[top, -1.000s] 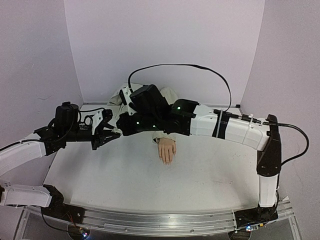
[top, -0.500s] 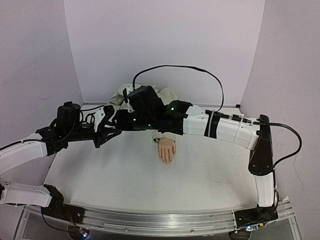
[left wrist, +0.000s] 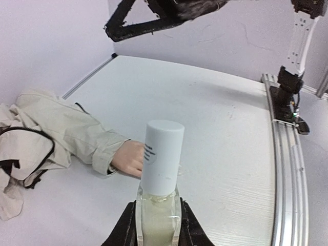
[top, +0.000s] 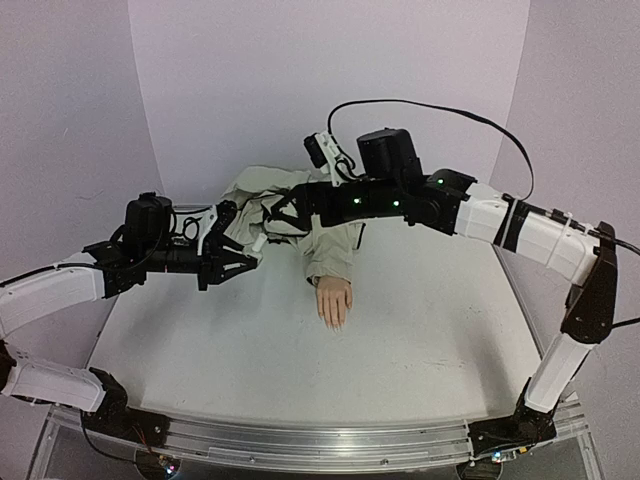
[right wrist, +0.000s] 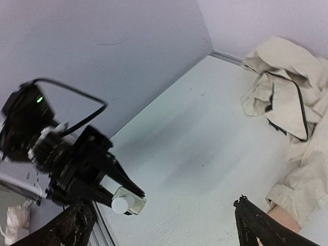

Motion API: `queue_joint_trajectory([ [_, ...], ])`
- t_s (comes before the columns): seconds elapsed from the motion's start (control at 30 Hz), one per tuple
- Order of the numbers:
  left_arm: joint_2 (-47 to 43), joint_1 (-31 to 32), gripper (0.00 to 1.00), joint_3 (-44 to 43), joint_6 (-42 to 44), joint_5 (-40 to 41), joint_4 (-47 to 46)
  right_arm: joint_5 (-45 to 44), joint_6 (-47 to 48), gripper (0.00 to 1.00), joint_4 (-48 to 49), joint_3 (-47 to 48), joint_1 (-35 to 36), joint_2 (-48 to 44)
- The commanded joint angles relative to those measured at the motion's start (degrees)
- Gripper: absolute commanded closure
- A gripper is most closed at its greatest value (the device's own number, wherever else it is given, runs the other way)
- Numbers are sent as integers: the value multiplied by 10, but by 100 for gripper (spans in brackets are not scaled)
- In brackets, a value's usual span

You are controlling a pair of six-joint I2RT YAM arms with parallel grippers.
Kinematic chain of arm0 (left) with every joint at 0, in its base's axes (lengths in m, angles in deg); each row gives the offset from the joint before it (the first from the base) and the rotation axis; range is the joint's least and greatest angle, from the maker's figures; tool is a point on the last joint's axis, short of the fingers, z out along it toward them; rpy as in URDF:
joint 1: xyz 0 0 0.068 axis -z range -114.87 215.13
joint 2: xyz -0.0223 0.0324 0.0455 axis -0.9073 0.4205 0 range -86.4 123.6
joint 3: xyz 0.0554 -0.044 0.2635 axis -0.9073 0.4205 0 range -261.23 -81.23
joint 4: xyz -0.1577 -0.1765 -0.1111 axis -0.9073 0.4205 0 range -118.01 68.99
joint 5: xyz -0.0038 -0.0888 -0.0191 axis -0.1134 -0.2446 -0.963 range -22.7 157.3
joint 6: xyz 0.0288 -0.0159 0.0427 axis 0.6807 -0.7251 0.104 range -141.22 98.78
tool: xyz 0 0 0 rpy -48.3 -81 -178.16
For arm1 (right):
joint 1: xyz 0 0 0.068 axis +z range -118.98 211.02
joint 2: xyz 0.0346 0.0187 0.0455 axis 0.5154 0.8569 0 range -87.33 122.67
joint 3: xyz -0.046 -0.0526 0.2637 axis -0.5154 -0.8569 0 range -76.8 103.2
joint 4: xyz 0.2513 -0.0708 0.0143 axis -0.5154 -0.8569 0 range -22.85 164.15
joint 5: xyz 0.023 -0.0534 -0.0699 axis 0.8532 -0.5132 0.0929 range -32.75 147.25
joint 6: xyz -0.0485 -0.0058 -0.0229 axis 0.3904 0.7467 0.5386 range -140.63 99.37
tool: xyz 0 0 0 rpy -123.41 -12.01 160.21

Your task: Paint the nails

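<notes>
Pulling up and back from the capped bottle [left wrist: 163, 154] clamped in the left gripper [left wrist: 158, 218], the right gripper [right wrist: 161, 205] now hangs wide open and empty near the sleeve [top: 330, 250], so the nails [top: 333, 322], mid-table on the hand [top: 334, 300], stay unpainted.

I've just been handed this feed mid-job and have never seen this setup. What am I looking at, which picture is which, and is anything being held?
These are two robot arms bolted at the near edge of a table. The wide picture looks down from above and behind them, with the left arm on the left. The other two pictures come from a camera on each wrist. On the white table lies a mannequin hand in a beige sleeve, its fingers pointing toward the arms' bases. The left end effector grips a small bottle with a white cap. The right end effector is open and holds nothing; it hangs above the table near the crumpled sleeve.
</notes>
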Motion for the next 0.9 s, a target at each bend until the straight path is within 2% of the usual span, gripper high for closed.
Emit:
queue_joint_trajectory([
  [0.0, 30, -6, 100, -60, -57, -195, -29, 206, 190, 2, 53, -65, 2, -60],
  [0.1, 49, -6, 100, -79, -75, -279, -29, 270, 235, 5, 55, -72, -5, -69],
  [0.3, 57, -6, 100, -83, -80, -332, -29, 345, 284, 14, 55, -60, -6, -47],
  [0.57, 59, -5, 100, -84, -81, -353, -29, 393, 282, 37, 56, -10, -6, 5],
  [0.67, 60, -5, 100, -83, -81, -358, -29, 399, 279, 54, 62, -2, -6, 11],
  [0.87, 61, -5, 100, -84, -81, -363, -29, 426, 266, 56, 78, 0, -6, 15],
])
